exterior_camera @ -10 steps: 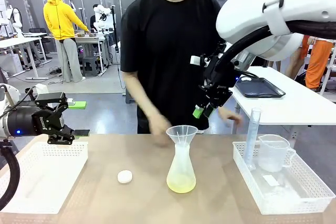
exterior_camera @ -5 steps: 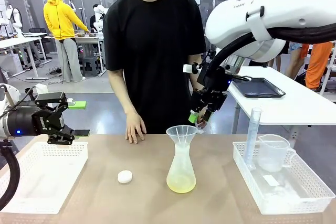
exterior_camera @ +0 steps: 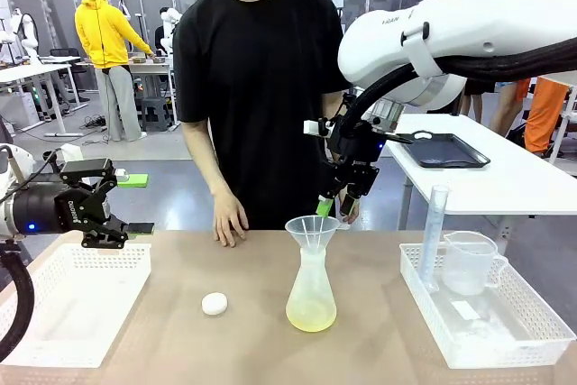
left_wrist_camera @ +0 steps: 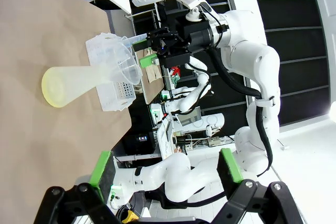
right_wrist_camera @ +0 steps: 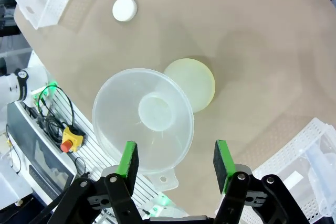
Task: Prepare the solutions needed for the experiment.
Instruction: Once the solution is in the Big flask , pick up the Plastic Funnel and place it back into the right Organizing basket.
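Observation:
A translucent conical flask (exterior_camera: 311, 290) stands mid-table with a clear funnel (exterior_camera: 312, 230) in its neck. The solution (exterior_camera: 311, 316), a shallow pale yellow-green layer, lies at its bottom. My right gripper (exterior_camera: 336, 208) hangs open just above and behind the funnel's rim, nothing between its green pads. From the right wrist, the funnel (right_wrist_camera: 143, 119) sits just ahead of the open gripper (right_wrist_camera: 174, 161), the liquid-filled base (right_wrist_camera: 193, 83) beyond it. My left gripper (exterior_camera: 135, 206) is open and empty above the left basket; its wrist view shows the gripper (left_wrist_camera: 165, 174) and the flask (left_wrist_camera: 79, 81) far off.
A small white round cap (exterior_camera: 215, 304) lies left of the flask. The white basket (exterior_camera: 505, 349) at right holds a beaker (exterior_camera: 469, 263) and a tall graduated cylinder (exterior_camera: 434, 232). An empty white basket (exterior_camera: 72, 308) lies at left. The person's hand (exterior_camera: 230, 221) rests on the far table edge.
My right arm has swung left and down, bringing its open gripper over the funnel. The person has shifted left and set a hand on the table. The left arm is still.

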{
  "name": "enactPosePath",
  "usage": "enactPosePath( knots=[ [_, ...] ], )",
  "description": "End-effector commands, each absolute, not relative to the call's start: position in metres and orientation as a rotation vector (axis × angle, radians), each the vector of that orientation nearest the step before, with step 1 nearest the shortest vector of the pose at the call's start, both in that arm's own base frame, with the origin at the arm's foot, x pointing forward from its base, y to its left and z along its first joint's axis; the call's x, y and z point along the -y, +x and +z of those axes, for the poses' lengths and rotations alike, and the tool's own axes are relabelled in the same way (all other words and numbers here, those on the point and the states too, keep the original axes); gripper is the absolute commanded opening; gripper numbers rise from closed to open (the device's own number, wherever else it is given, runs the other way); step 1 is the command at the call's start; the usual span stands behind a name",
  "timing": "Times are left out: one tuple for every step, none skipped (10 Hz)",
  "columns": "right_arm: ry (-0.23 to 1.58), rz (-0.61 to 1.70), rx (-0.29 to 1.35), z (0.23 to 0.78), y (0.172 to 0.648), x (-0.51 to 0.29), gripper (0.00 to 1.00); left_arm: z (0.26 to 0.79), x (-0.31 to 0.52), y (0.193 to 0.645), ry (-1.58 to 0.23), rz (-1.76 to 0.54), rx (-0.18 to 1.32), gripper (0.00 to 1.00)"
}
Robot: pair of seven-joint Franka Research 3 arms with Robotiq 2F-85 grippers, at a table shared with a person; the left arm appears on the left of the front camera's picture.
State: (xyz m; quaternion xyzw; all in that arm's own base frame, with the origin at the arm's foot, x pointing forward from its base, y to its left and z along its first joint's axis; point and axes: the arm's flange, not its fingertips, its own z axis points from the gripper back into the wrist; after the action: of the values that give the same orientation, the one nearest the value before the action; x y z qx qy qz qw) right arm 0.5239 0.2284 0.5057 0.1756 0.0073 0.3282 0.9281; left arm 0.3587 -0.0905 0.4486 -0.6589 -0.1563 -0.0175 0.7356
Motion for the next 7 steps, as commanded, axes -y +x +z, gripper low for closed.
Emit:
enactPosePath(
  knots=[
    [0.325, 0.643, -0.072, 0.504, 0.534, -0.234, 0.73, 0.451, 0.092, 0.359, -1.469, -0.028, 0.335, 1.0],
    [0.318, 0.643, -0.094, 0.5, 0.535, -0.235, 0.73, 0.451, 0.092, 0.359, -1.469, -0.028, 0.335, 1.0],
    [0.314, 0.645, -0.102, 0.496, 0.537, -0.238, 0.73, 0.451, 0.092, 0.359, -1.469, -0.028, 0.335, 1.0],
    [0.314, 0.642, -0.111, 0.492, 0.539, -0.24, 0.73, 0.451, 0.092, 0.359, -1.469, -0.028, 0.335, 1.0],
    [0.317, 0.64, -0.114, 0.488, 0.541, -0.241, 0.73, 0.451, 0.092, 0.359, -1.469, -0.028, 0.335, 1.0],
    [0.325, 0.638, -0.114, 0.486, 0.543, -0.243, 0.73, 0.451, 0.092, 0.359, -1.469, -0.028, 0.335, 1.0],
    [0.329, 0.639, -0.118, 0.484, 0.544, -0.246, 0.73, 0.451, 0.092, 0.359, -1.469, -0.028, 0.335, 1.0]
  ],
)
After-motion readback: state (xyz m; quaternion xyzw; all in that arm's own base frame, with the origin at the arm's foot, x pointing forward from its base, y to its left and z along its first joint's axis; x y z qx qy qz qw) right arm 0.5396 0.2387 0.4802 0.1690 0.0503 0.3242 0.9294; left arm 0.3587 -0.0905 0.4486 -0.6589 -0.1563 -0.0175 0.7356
